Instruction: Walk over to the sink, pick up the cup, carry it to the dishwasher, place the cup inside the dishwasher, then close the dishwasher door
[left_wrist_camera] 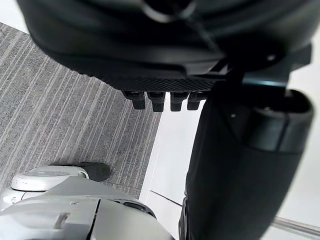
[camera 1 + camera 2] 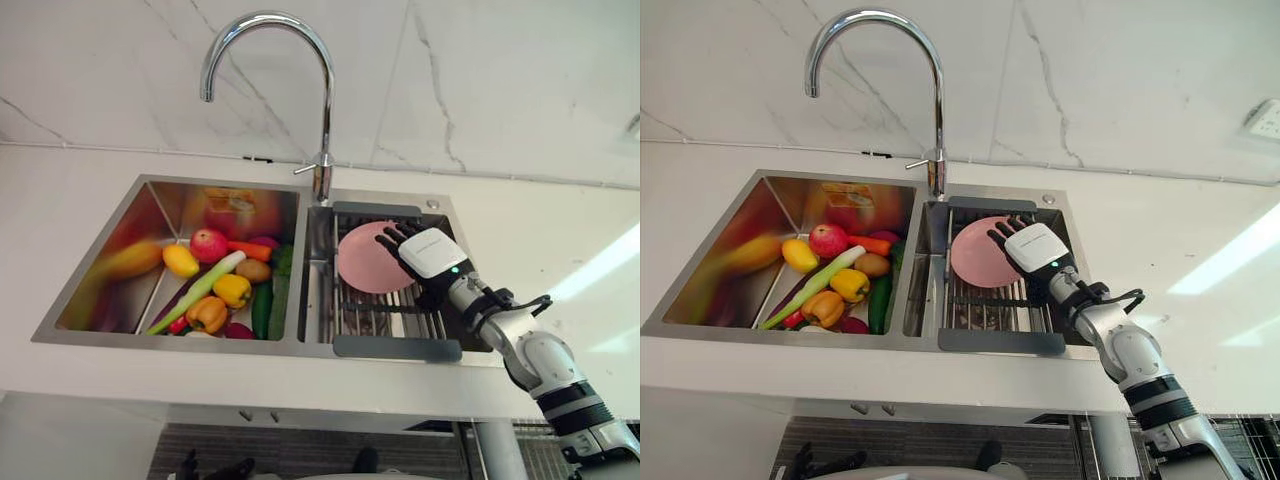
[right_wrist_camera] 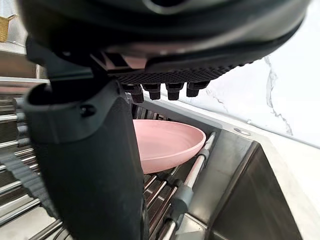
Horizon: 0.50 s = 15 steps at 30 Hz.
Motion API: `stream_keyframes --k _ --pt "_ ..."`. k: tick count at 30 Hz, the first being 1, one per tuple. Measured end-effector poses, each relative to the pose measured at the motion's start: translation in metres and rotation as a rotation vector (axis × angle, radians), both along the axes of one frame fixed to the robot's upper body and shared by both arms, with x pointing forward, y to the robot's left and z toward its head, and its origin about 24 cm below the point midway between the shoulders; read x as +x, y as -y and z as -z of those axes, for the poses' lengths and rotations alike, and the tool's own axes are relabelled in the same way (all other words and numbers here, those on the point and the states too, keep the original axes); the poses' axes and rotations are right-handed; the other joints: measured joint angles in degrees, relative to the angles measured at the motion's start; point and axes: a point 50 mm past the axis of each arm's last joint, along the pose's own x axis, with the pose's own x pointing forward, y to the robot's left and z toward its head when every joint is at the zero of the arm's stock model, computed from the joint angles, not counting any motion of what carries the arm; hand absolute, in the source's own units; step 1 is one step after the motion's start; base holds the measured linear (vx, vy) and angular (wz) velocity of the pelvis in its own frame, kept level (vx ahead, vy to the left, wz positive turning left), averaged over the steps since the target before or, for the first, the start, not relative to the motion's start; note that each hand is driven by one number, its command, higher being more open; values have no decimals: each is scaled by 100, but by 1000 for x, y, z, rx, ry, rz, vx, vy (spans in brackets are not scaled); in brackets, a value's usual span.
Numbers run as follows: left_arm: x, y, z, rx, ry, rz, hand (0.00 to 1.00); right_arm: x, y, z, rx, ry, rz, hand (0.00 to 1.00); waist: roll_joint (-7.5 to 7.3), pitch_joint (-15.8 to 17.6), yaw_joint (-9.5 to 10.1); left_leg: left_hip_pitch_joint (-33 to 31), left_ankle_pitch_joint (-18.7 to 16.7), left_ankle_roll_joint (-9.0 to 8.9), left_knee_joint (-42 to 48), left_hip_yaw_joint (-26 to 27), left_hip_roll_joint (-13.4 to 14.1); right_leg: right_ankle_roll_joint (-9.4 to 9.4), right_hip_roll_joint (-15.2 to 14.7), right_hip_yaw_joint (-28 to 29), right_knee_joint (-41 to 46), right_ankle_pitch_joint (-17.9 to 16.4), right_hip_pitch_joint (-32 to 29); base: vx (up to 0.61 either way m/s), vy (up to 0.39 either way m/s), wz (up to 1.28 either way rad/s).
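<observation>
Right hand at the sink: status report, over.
Right hand open, over pink bowl on sink rack. Left hand open, idle above carpet. Nothing between hand and bowl.

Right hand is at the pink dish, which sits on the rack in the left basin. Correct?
Not quite. The pink dish sits on the rack in the right basin, not the left, as the left eye view shows. The right hand is at the dish, as you said.

A shallow pink dish (image 2: 362, 262) — tilted — rests on the rack (image 2: 385, 318) in the sink's (image 2: 170, 195) right basin.
</observation>
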Motion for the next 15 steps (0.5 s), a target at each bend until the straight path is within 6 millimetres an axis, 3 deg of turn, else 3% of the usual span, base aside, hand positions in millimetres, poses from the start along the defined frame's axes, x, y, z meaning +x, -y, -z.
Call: stream_keyframes --k 11,15 --pt "2 1 0 -2 5 13 100 8 0 18 -78 41 -18 0 9 10 101 -31 17 8 -8 -70 -11 7 -17 -67 0 -5 5 0 0 3" --pt "3 2 0 -2 6 15 100 19 -3 5 -52 163 -15 0 12 13 102 -21 25 8 -12 -72 -15 7 -19 -68 0 -5 13 0 0 0"
